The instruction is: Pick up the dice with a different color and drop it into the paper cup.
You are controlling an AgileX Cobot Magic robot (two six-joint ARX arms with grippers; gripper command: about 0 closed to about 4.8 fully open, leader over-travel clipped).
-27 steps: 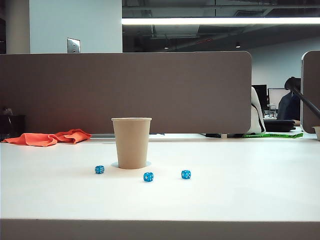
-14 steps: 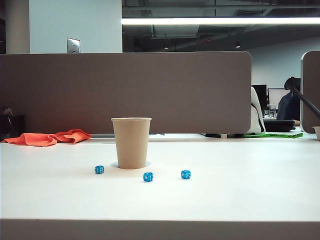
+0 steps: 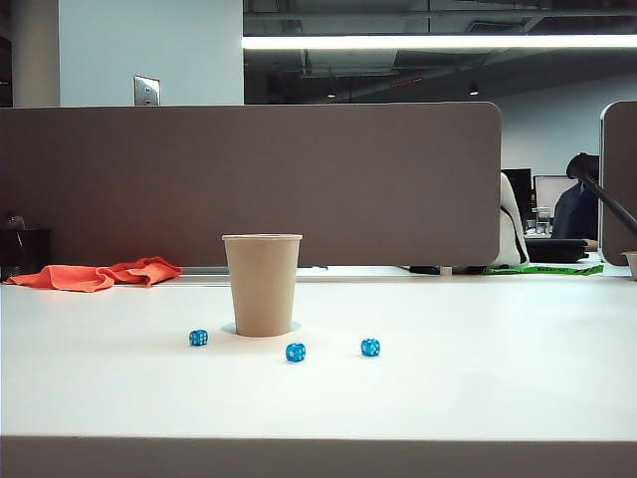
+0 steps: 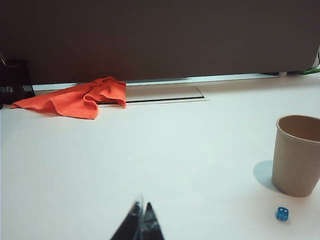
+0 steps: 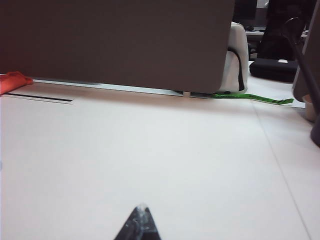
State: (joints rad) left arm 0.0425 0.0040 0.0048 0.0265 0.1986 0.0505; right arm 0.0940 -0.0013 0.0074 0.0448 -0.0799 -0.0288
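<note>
The tan paper cup (image 3: pixel 262 284) stands upright in the middle of the white table (image 3: pixel 478 378). The left wrist view has the paper cup (image 4: pixel 297 155) too. The dice with a different color is out of view in every frame. Three blue dice lie in front of the cup: one at its left (image 3: pixel 198 338), one in front (image 3: pixel 296 352), one at its right (image 3: pixel 370 347). One blue die (image 4: pixel 282 214) shows by the cup in the left wrist view. My left gripper (image 4: pixel 141 207) is shut and empty, well short of the cup. My right gripper (image 5: pixel 142 210) is shut and empty above bare table. Neither gripper shows in the exterior view.
An orange cloth (image 3: pixel 98 274) lies at the table's back left, by a slot in the tabletop (image 4: pixel 165 94). A brown partition (image 3: pixel 249 184) walls the far edge. Beyond its right end lie a green strip (image 5: pixel 252 98) and a dark bag (image 5: pixel 272 67).
</note>
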